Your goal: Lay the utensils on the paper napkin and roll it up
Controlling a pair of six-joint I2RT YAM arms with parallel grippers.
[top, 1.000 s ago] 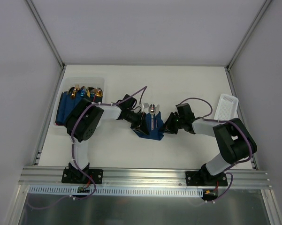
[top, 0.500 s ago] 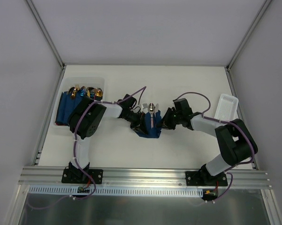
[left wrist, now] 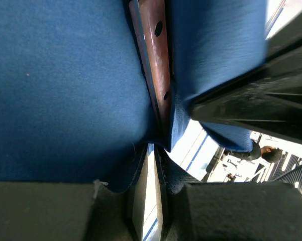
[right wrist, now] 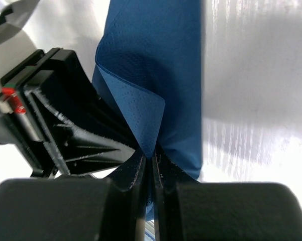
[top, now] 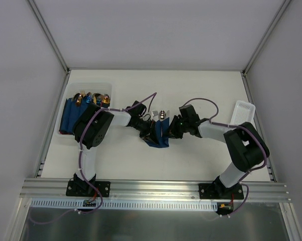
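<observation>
at mid-table, left claw (left wrist: 151, 168) and right claw (right wrist: 150, 163) both pinching navy paper napkin (right wrist: 181, 75)

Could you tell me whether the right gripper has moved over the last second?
Yes: the right gripper has slid leftward, away from the white tray.

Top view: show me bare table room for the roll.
Bare: far table strip between bundle bin and white tray; near strip between the arm bases. Crowded: centre, left gripper and right gripper pinching the napkin.
</observation>
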